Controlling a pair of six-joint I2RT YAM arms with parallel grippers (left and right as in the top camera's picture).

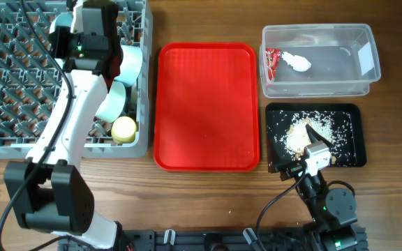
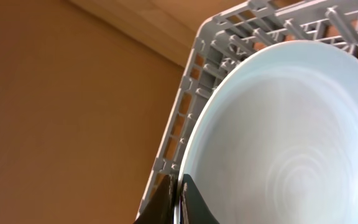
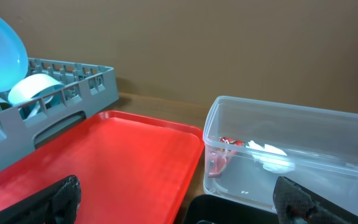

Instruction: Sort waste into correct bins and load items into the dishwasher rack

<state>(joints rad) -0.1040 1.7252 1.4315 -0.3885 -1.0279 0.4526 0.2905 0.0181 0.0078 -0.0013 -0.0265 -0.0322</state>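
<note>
Wooden table point(image 1: 208, 202). I read the left gripper point(image 2: 179, 200) clenched on the rim of the round light-blue plate point(image 2: 284, 137), standing in the large grey pegged plastic rack point(image 1: 5, 84), far left. Right gripper point(image 3: 182, 200) released, over the shallow black rectangular tray point(image 1: 351, 139) holding beige rice-like crumbs point(image 1: 297, 136), near right.

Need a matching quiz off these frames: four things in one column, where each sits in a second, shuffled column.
Things:
1. red wrapper
2. rice crumbs
3. yellow-green cup
4. red tray

Places:
A. in the black tray
B. lying between the grey rack and the clear tub
C. in the clear tub
D. in the grey rack

Pairs: 1-C; 2-A; 3-D; 4-B
</note>
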